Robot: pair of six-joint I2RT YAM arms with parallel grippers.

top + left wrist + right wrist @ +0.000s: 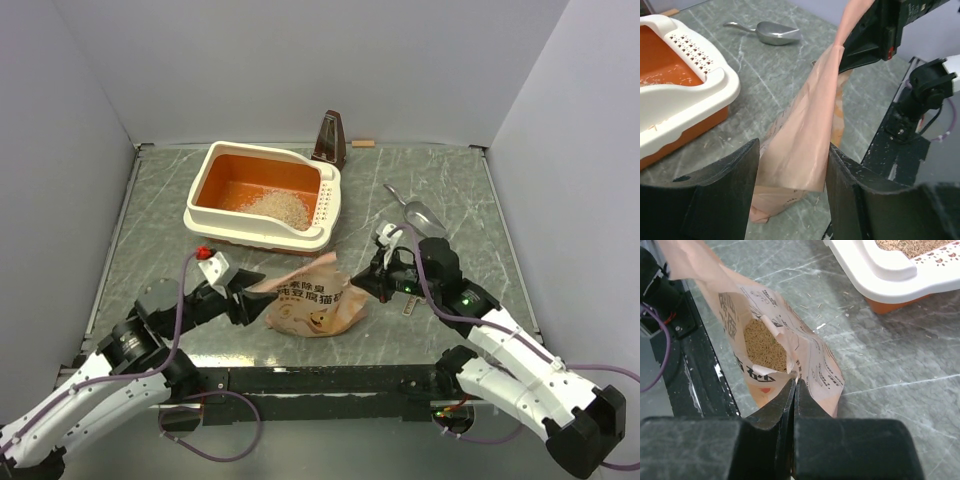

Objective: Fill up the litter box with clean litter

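My right claw [795, 385] is pressed tight on the rim of the bag [812, 372]. It pinches one lip so the mouth gapes and the bag cannot flop shut. My left claw [792, 150] stands spread, with the bag's other folded edge hanging between its fingers, unsqueezed. I judge it is there to take or leave that edge, but I cannot tell which.

The bag sits on the table [480, 200] at lower centre of the overhead view, just below the box [262, 232] and near enough for tipping. Inside the bag lies a bed of litter [765, 345]. The box, upper left of centre, holds a small heap [283, 207] near its slotted right side, and most of its orange floor is bare. Filling looks only begun. A scoop [415, 215] lies at right, untouched.
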